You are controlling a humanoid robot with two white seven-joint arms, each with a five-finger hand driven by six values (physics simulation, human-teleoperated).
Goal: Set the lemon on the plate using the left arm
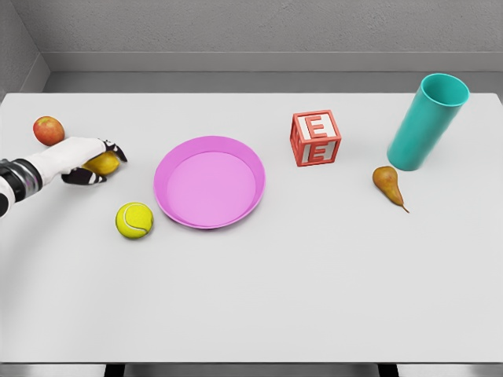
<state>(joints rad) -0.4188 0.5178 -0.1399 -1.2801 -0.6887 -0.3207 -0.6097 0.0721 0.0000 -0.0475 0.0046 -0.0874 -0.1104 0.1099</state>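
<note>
Left hand [88, 161] grips one lemon [104, 163]; one plate [209, 181], apple [49, 130], tennis ball [134, 220] nearby.

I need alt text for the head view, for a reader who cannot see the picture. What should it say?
The robot's left hand closes around a lemon at the left of a white table, beside an empty pink plate. Nearby lie an apple and a tennis ball; to the right are a red letter block, a pear and a teal cup.

Yellow lemon [104, 163], pink plate [209, 181], teal cup [427, 121], red-and-white lettered block [316, 138], brown pear [387, 183].
</note>
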